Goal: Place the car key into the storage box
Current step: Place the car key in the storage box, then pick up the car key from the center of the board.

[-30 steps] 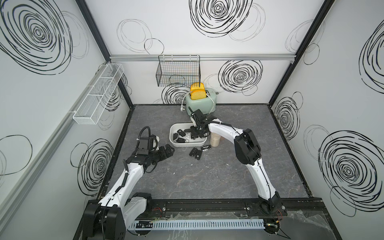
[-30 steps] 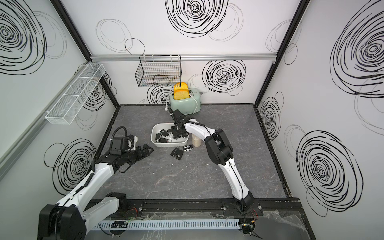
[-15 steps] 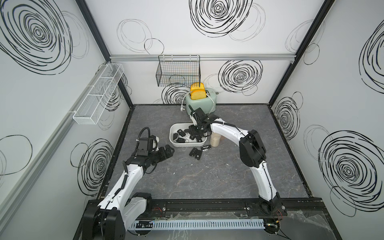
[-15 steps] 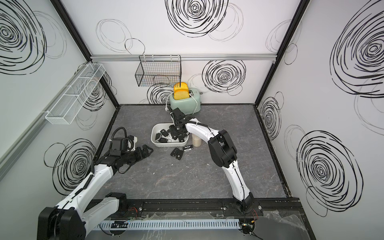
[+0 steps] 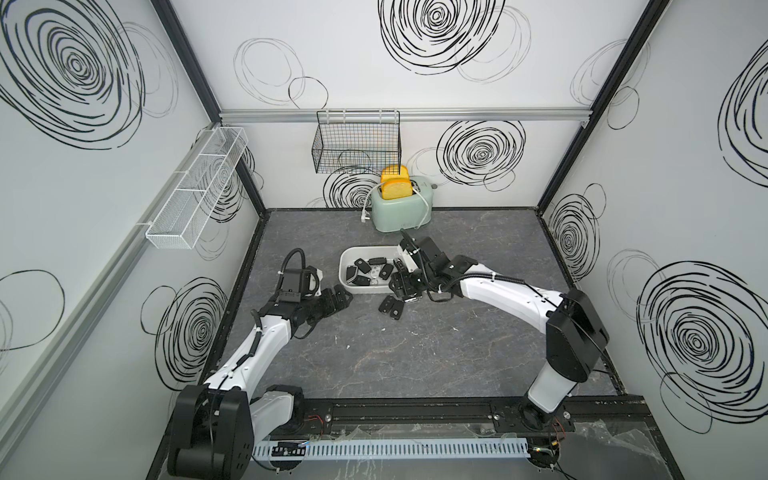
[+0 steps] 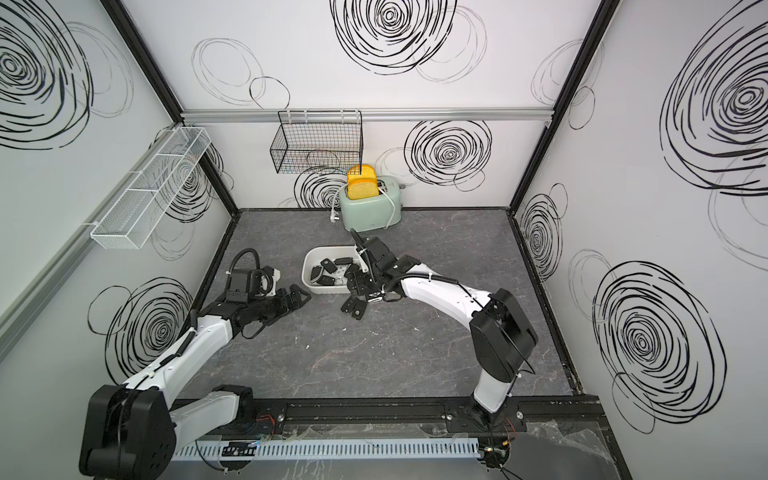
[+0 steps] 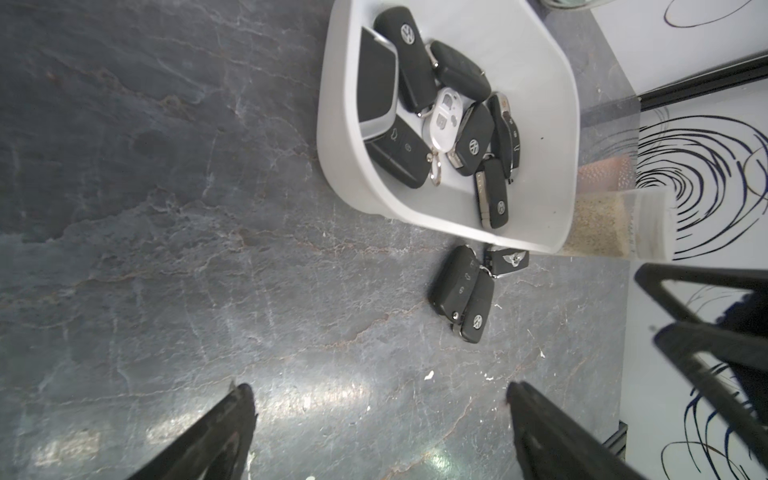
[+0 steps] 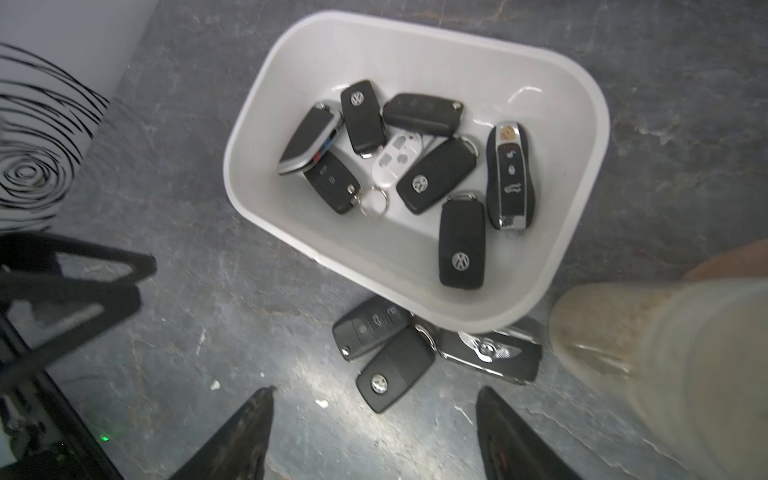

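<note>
The white storage box [image 5: 343, 270] [image 6: 306, 270] stands mid-table and holds several car keys, mostly black [image 8: 461, 241] [image 7: 492, 195]. Three more black car keys [image 5: 390, 306] [image 6: 354, 307] [image 8: 395, 370] [image 7: 465, 291] lie on the floor against the box's near right corner. My right gripper [image 5: 402, 286] [image 6: 360, 286] [image 8: 374, 390] hovers over those floor keys by that corner, open, with nothing between its fingers. To the left of the box, low over bare floor, my left gripper [image 5: 340, 297] [image 6: 297, 297] [image 7: 378, 385] stands wide open and empty.
A translucent cup [image 8: 648, 374] [image 7: 615, 224] with grainy contents stands right beside the box's right end. A mint toaster [image 5: 401, 208] with yellow toast is behind the box. A black wire basket [image 5: 356, 141] and a white mesh tray [image 5: 195, 195] hang on the walls.
My right gripper's jaws have opened, and it has drawn back from over the box toward its near right corner. The left arm has shifted slightly.
</note>
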{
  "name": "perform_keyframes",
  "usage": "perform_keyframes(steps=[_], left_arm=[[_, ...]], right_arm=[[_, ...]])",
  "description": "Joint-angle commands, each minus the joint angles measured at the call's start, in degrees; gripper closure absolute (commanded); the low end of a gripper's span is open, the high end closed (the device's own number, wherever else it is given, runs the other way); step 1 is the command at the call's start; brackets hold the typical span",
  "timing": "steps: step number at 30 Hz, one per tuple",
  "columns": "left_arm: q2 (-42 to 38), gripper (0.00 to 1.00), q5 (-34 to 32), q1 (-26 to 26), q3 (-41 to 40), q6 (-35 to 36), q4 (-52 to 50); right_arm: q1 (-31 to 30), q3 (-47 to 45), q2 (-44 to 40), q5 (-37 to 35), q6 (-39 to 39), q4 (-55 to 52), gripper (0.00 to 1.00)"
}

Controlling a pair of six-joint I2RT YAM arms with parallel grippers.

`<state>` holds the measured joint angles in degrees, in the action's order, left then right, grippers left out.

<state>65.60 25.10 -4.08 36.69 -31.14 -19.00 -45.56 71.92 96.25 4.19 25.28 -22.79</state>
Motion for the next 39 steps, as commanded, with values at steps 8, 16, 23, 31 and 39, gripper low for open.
perform_keyframes(steps=[8, 16, 23, 31, 39], left_arm=[[0.77, 0.02, 0.03, -2.16, 2.17, -1.3, 2.7], [0.84, 0.02, 0.02, -2.34, 1.37, -1.11, 2.11], [1.55, 0.02, -0.3, -2.47, 3.02, -0.94, 1.56], [1.36, 0.02, -0.58, -2.6, 2.95, -0.94, 0.99], [1.54, 0.02, -0.58, -2.78, 3.17, -1.2, 0.72]], right_arm=[[1.34, -11.28, -2.0, 3.66, -3.89, 7.2, 0.18], [4.88, -13.49, 0.73, 6.13, -7.91, 12.34, 0.15], [7.99, -13.53, 3.38, 7.99, -10.91, 15.41, 0.13], [9.6, -12.77, 6.03, 9.85, -13.02, 18.51, 0.13], [9.94, -9.99, 9.85, 9.77, -15.35, 17.99, 0.14]])
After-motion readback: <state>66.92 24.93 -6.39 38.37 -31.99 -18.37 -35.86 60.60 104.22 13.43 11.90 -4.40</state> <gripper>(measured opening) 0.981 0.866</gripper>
